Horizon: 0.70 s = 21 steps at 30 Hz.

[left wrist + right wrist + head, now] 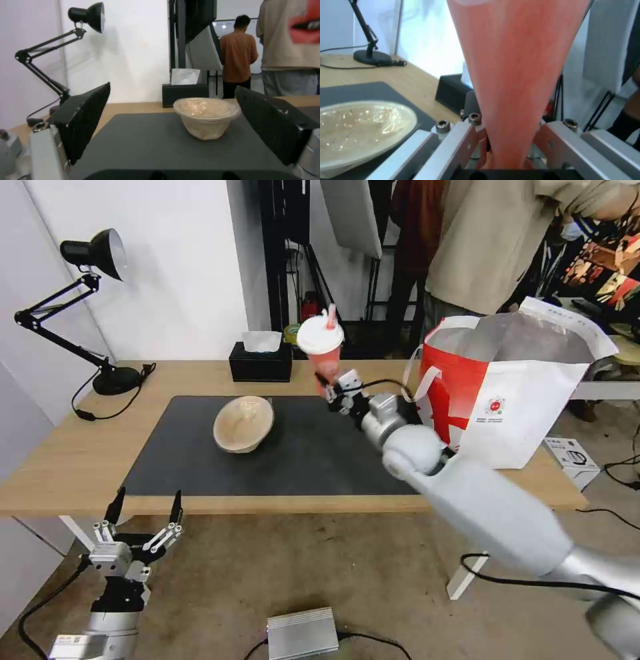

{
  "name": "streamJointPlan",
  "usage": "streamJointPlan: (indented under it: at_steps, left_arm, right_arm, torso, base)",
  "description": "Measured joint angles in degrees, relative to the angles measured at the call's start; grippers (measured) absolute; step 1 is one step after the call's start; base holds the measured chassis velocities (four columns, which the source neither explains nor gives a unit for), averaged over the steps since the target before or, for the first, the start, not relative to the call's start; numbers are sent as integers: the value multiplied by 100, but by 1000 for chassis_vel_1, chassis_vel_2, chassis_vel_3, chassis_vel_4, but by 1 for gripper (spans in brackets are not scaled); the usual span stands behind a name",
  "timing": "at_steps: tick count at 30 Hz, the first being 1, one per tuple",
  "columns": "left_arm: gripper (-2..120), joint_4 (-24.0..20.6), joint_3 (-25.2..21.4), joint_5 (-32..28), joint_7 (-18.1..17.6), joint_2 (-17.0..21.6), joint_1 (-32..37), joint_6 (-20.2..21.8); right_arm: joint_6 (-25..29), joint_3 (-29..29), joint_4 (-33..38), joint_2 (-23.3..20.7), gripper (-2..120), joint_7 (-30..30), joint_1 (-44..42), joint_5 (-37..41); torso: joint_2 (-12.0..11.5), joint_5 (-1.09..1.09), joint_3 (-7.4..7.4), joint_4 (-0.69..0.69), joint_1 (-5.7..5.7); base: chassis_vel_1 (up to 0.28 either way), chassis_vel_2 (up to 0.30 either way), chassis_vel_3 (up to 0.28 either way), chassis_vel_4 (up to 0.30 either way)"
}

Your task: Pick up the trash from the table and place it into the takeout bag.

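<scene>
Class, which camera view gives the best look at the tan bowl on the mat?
The left wrist view: the tan bowl stands whole and right of centre between the open left gripper fingers. The head view shows it smaller from above; the right wrist view catches only part of it, beside the red cup.

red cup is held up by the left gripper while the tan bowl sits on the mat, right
Not quite. The right gripper holds the red cup, as the head view shows; its fingers clamp the cup's base in the right wrist view. The left gripper is open in front of the table edge. The tan bowl does sit on the mat.
</scene>
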Motion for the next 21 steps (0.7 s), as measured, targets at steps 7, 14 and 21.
streamJointPlan:
  at_steps: [7, 14, 21]
  left_arm:
    - [100, -78, 50, 48, 8, -20, 1, -2]
    - [100, -151, 52, 58, 11, 7, 31, -2]
    - [100, -183, 76, 63, 42, 10, 56, -4]
  right_arm:
    - [-90, 308, 594, -758, 8, -223, 251, 203]
    - [-120, 640, 824, -1219, 8, -423, 396, 215]
    - [-131, 999, 860, -2065, 7, -899, 655, 62]
  torso:
    - [0, 1, 0, 0, 0]
    - [0, 1, 0, 1, 0]
    - [0, 1, 0, 0, 0]
  base:
    - [0, 0, 0, 0]
    - [0, 0, 0, 0]
    - [0, 0, 0, 0]
